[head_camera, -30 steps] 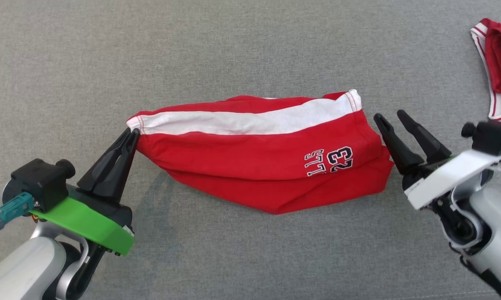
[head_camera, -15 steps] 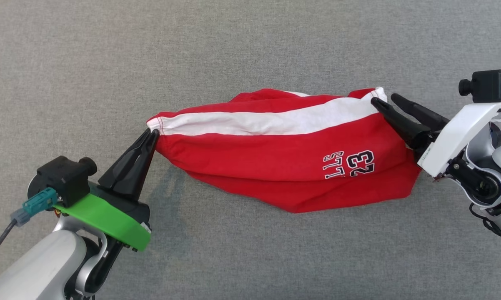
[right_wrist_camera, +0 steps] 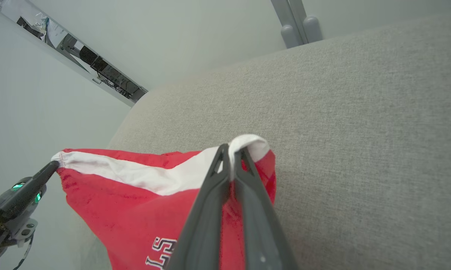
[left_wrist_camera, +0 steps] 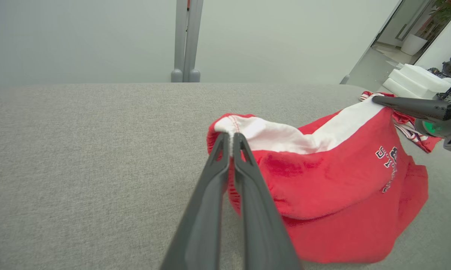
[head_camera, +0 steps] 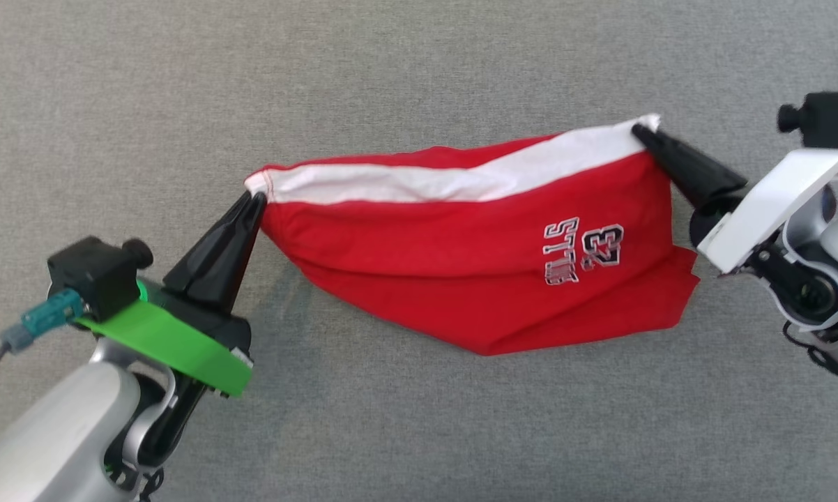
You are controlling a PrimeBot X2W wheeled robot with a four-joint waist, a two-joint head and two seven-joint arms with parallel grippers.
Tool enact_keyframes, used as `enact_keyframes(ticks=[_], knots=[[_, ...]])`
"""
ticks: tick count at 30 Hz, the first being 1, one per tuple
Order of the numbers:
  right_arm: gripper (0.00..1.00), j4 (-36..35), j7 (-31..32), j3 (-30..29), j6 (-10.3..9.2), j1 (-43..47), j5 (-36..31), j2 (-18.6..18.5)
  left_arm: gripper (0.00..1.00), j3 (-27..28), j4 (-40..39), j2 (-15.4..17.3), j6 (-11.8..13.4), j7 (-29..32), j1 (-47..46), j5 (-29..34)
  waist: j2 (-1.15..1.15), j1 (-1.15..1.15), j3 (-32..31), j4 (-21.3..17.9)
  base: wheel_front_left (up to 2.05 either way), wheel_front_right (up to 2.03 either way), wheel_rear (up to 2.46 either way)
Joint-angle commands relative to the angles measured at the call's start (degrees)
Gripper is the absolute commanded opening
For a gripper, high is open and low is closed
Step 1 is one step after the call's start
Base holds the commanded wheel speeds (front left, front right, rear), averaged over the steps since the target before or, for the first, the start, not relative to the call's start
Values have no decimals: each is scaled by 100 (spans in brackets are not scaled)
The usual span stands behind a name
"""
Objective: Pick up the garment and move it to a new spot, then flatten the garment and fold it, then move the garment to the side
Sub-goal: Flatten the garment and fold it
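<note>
Lab or robot test room, not a home. I work over a wide grey woven-fabric tabletop [head_camera: 419, 63]. Behind it is a plain pale partition wall [left_wrist_camera: 79, 37], joined by a grey metal post [left_wrist_camera: 186, 37]. Past the wall's end, stacked white foam blocks [left_wrist_camera: 417, 77] and a white pot [left_wrist_camera: 411, 44] sit on a smooth floor. On the other side, a gap shows dark cabling and racked gear [right_wrist_camera: 113, 77]. A black box camera with a teal cable plug [head_camera: 91, 272] is bolted to my left wrist.

The garment [head_camera: 461, 272] stretches over the worktop [head_camera: 391, 70] from the left gripper [head_camera: 255, 201] on its left to the right gripper [head_camera: 642, 130] opposite.
</note>
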Motion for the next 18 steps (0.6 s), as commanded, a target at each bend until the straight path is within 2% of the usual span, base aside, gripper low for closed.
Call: enact_keyframes(ticks=[1, 5, 10, 14, 18], knots=[[0, -67, -161, -52, -2, -123, 48, -83, 0, 66, -59, -67, -94, 37, -176, -137, 0, 0, 3, -54, 0, 0, 0], [0, -229, -486, -216, -2, -420, 150, -323, 0, 261, -142, -258, -360, 231, -681, -517, 0, 0, 56, -204, 0, 0, 0], [0, -349, -822, -492, -3, -1079, 41, -639, 0, 502, -11, -686, -598, 619, -1812, -870, 0, 0, 243, -437, 0, 0, 0], [0, -253, -1026, -787, -2, -1768, -121, -800, 0, 561, 391, -1119, -667, 902, -3022, -739, 0, 0, 455, -627, 0, 0, 0], [0, -59, -1146, -1191, -3, -2448, -441, -833, 0, 656, 1089, -1655, -636, 752, -4216, -415, 0, 0, 678, -825, 0, 0, 0]])
